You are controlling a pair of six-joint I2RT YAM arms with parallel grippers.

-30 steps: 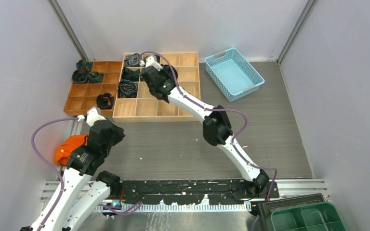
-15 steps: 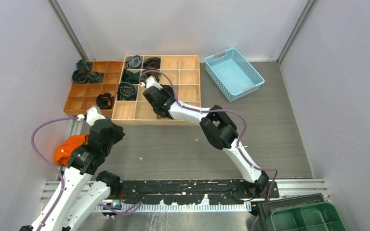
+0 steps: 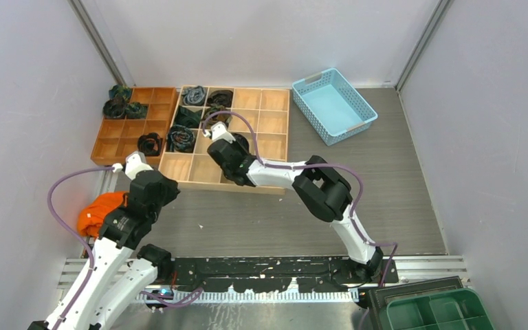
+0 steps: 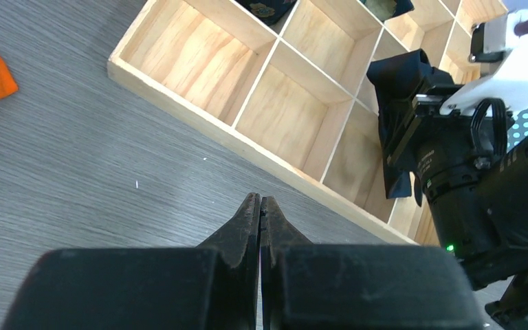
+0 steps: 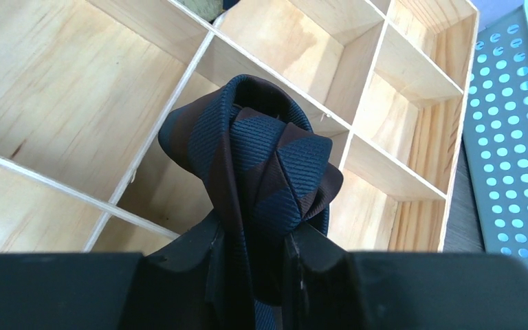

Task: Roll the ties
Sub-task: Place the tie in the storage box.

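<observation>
**Navy and dark brown striped fabric necktie (image 5: 261, 158), coiled in the right pincer (image 5: 251, 256), above a pale wooden tray of square compartments (image 5: 62, 82)**

The right pincer grasps the necktie, which is bunched into a loose coil. The coil stands just beyond the fingertips, with its lower folds pinched between them. The tray lies directly beyond and below. The coil hangs over the compartment third from the left in the third row from the back. A light blue perforated plastic basket (image 5: 515, 103) sits off to this pincer's right.

The left pincer (image 4: 260, 206) is clenched on nothing. It hangs above the grey tabletop (image 4: 75, 172), with the tray's near edge just ahead of it.

The necktie looks light, soft and limp. Its ribbed weave probably gives some friction. The coil would likely spring apart if let go carelessly. The safest hold seems to be across all layers at once, near the coil's base, as here.
</observation>
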